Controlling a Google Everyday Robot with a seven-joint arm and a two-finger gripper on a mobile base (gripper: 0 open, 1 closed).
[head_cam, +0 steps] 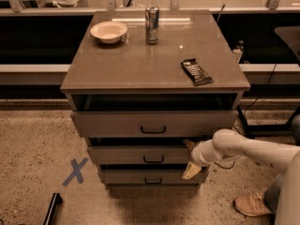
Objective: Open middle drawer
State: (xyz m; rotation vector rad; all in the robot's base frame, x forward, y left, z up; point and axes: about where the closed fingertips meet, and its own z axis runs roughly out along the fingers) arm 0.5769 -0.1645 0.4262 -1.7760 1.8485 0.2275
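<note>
The middle drawer (140, 154) is the second of three grey-tan fronts on the cabinet, with a small black bar handle (153, 160) at its centre. A dark gap shows above its front. My gripper (190, 157) is at the right end of this drawer front, well right of the handle. Its tan fingers (191, 171) are spread, one at the front's upper edge and one at its lower edge. The white arm (243, 149) reaches in from the right.
The top drawer (154, 123) stands partly pulled out above; the bottom drawer (152, 177) is below. On the cabinet top (140, 64) are a bowl (108, 31), a can (152, 18) and a dark snack bar (196, 71). A blue tape X (75, 171) marks the floor. A person's shoe (247, 204) is at lower right.
</note>
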